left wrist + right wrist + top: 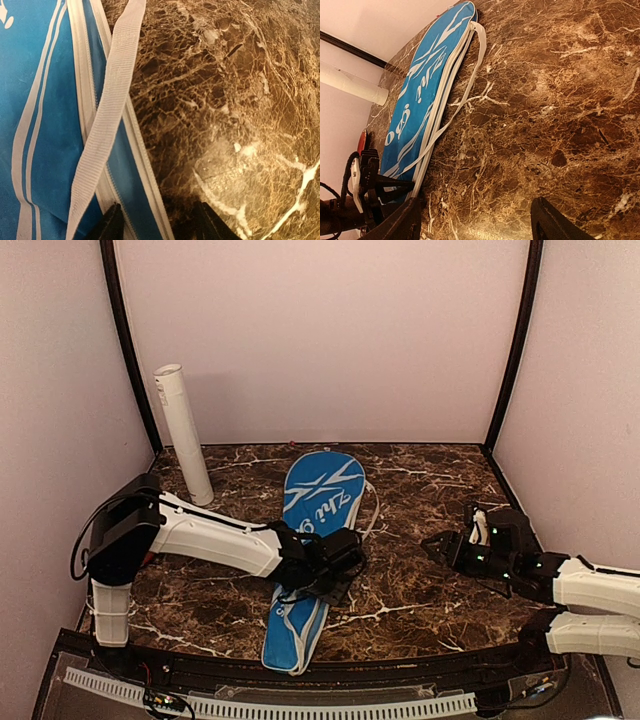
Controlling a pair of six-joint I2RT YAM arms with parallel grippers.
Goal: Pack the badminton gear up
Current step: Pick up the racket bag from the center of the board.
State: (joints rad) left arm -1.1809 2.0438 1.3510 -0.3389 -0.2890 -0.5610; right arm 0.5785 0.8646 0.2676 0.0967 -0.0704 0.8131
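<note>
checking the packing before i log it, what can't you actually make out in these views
Rackets and shuttlecocks: in no view; whether the blue cover holds them is hidden by its fabric.
Cover's middle: top view, under the left gripper.
White tube: right wrist view, cut by the left edge.

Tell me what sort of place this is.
Probably a robot test booth, not a sports hall: plain pale walls close in a marble-patterned table on three sides, a left arm and a right arm are mounted at its near edge, and a blue racket cover lies on it.
</note>
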